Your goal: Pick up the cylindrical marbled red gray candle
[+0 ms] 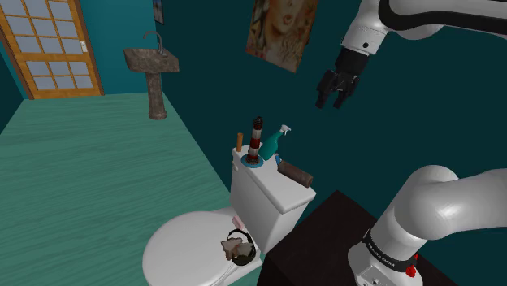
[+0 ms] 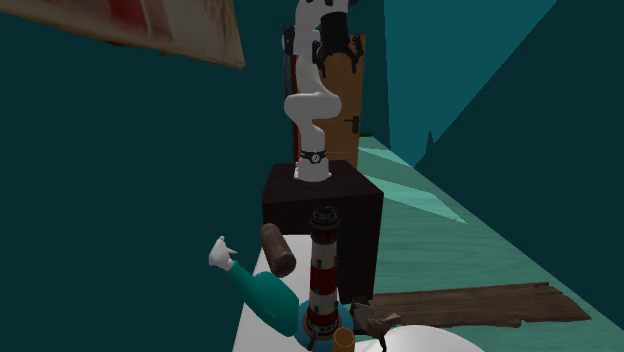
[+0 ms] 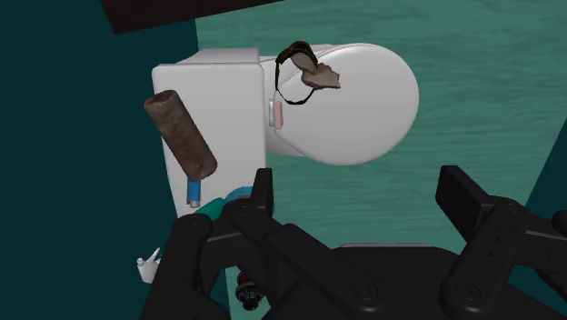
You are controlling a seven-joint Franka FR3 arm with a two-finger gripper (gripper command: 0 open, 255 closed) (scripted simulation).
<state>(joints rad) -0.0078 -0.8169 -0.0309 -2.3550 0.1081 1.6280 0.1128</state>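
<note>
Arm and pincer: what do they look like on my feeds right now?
The arm is glossy white with rounded links, dark joints and a black band above its base. The pincer is all black, with two blocky fingers.

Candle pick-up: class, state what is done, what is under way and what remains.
Done: nothing visible; the candle lies on its side on the toilet tank, untouched. In hand: the gripper hangs high above the tank, fingers open and empty. Left: descend, close on the candle, lift it.

Reddish-brown candle point(image 1: 294, 172) atop toilet tank point(image 1: 262, 199)
</note>
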